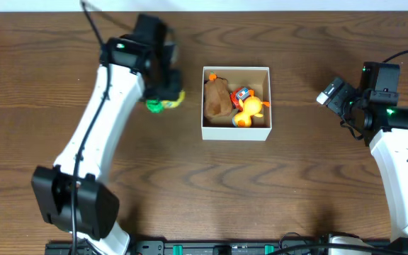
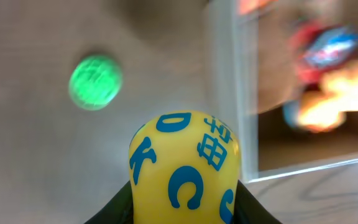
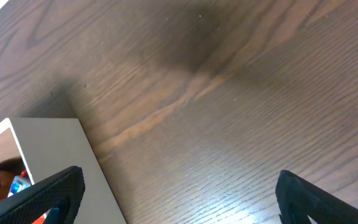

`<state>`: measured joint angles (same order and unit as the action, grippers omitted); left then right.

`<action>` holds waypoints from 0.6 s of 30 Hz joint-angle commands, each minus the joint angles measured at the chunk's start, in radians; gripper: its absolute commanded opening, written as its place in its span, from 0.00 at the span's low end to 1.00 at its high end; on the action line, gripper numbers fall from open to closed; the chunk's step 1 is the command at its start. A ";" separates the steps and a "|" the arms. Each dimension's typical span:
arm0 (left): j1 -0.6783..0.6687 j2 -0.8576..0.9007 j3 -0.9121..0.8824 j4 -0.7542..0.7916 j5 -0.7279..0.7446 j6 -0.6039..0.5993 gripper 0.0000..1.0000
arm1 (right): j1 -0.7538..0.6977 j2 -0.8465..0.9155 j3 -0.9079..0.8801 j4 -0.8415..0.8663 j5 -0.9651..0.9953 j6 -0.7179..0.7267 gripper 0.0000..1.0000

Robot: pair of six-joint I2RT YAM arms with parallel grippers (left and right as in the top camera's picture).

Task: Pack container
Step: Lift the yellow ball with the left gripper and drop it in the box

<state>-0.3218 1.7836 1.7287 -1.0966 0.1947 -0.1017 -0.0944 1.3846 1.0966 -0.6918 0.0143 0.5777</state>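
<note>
L gripper (image 2: 182,202) clamps yellow lettered toy (image 2: 185,165); I clear container (image 1: 236,132) wall before release (green ball (image 2: 95,81) waits). R gripper (image 3: 179,194) jaws apart.

White-and-black left arm (image 1: 98,120): base lower left of overhead frame, stretched diagonally to upper centre-left. Black left gripper (image 1: 166,86) pointing down, fingers (image 2: 122,208) clamped on yellow rounded toy with blue letters (image 2: 185,168). White-and-black right arm (image 1: 397,152): right edge, bent; right gripper (image 1: 329,93) aimed left, fingertips (image 3: 48,193) spread wide.
</note>
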 commanded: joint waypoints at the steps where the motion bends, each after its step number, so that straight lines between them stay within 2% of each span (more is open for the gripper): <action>1: -0.087 0.009 0.007 0.033 -0.005 0.023 0.31 | -0.003 0.002 0.003 -0.001 -0.003 0.013 0.99; 9: -0.227 0.071 -0.008 0.167 -0.025 0.023 0.32 | -0.003 0.002 0.003 -0.001 -0.003 0.013 0.99; 14: -0.254 0.120 -0.008 0.354 -0.024 0.080 0.32 | -0.003 0.002 0.003 -0.001 -0.003 0.013 0.99; 18: -0.258 0.173 -0.008 0.483 -0.024 0.082 0.31 | -0.003 0.002 0.003 -0.001 -0.003 0.013 0.99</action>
<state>-0.5781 1.9251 1.7260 -0.6464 0.1822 -0.0479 -0.0940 1.3846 1.0966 -0.6922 0.0143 0.5777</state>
